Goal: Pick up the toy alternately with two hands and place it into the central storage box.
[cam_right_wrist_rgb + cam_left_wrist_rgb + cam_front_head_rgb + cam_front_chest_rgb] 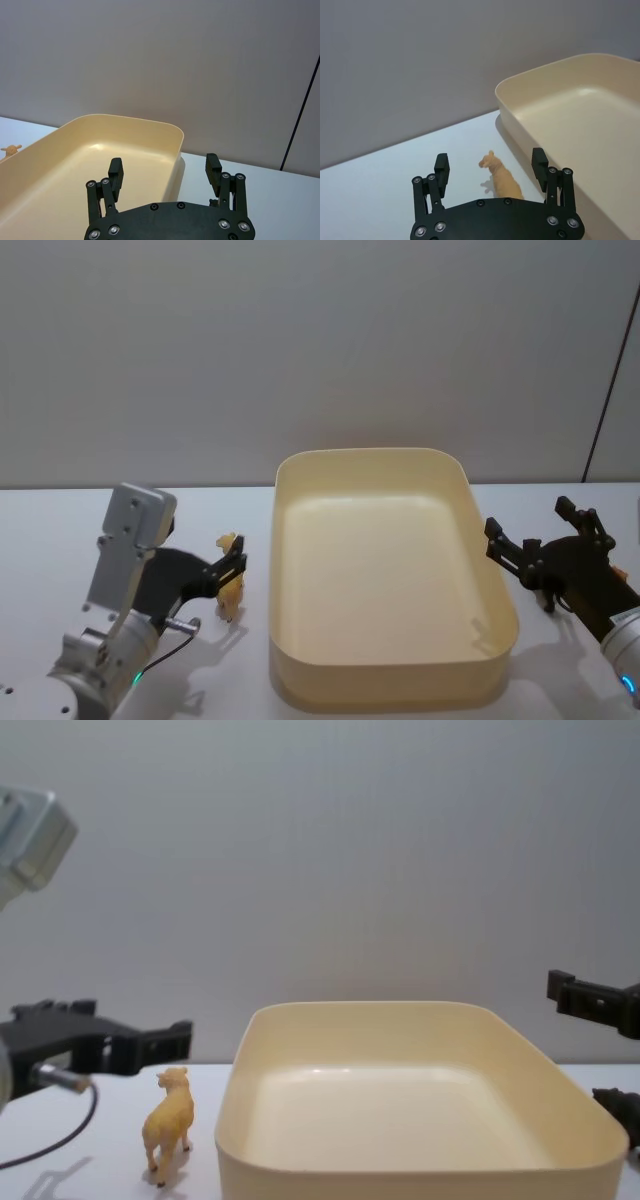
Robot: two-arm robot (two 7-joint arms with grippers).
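Observation:
The toy [230, 587] is a small tan animal figure standing upright on the white table, just left of the central storage box [390, 680], a large cream-yellow tub with nothing in it. My left gripper [232, 573] hovers over the toy, open, one finger on each side of it without touching. From the left wrist, the toy [504, 182] stands between the spread fingers of that gripper [490, 161], close to the tub's wall [520, 127]. From the chest, the toy [168, 1122] stands below the left gripper [165, 1042]. My right gripper [530, 522] hangs open and holding nothing beside the tub's right wall.
The white table [40, 540] runs to a plain grey wall behind. A black cable [62, 1125] loops down from the left arm near the toy. A dark vertical strip [608, 390] marks the wall at the right. The table shows on both sides of the tub.

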